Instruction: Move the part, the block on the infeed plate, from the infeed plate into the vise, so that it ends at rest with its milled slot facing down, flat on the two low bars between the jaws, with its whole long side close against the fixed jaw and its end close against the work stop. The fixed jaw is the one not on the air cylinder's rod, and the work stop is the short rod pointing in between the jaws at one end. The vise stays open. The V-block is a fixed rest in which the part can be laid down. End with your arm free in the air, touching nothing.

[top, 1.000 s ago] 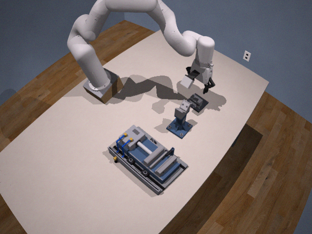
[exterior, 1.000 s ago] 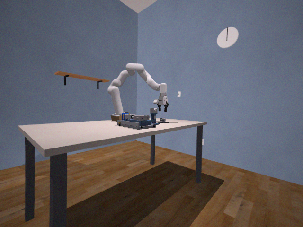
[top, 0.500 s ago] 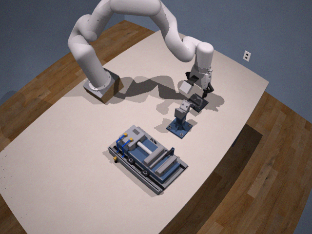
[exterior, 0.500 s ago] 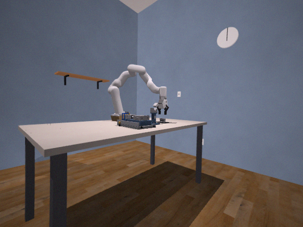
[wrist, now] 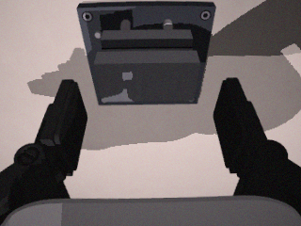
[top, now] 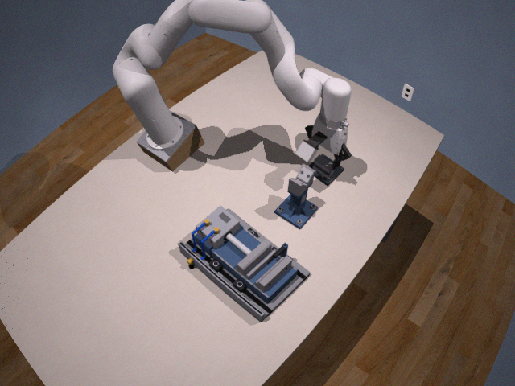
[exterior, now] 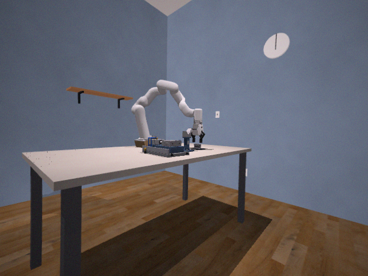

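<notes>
Top view, left to right. At upper left the arm's base block (top: 181,154) stands on the pale surface (top: 83,257). At lower centre lies the vise (top: 245,265): its air cylinder (top: 239,244) at the left end, then the two grey jaws standing apart, with the work stop (top: 284,249) at their upper right end. To the right of centre the V-block (top: 302,179) rises on a blue foot. At right centre the infeed plate (top: 328,169) carries the part (top: 325,163), a dark block, well apart from the vise.

The gripper (top: 328,151) hangs just above the plate, pointing down, its fingers spread wide with nothing between them. In the wrist view the part (wrist: 150,66) appears in the upper middle of the frame, ahead of the fingers and not yet between them; a darker band crosses its upper face, probably the milled slot, though this is too dim to confirm.

The step in hand appears to be the approach for the pick. To do it well, the gripper should first be centred over the block so that one finger passes each long side, and only then lowered, keeping the tips off the plate's pins and rim. If the slot does face up, a grasp across the sides suits laying the part in the V-block for turning over.
</notes>
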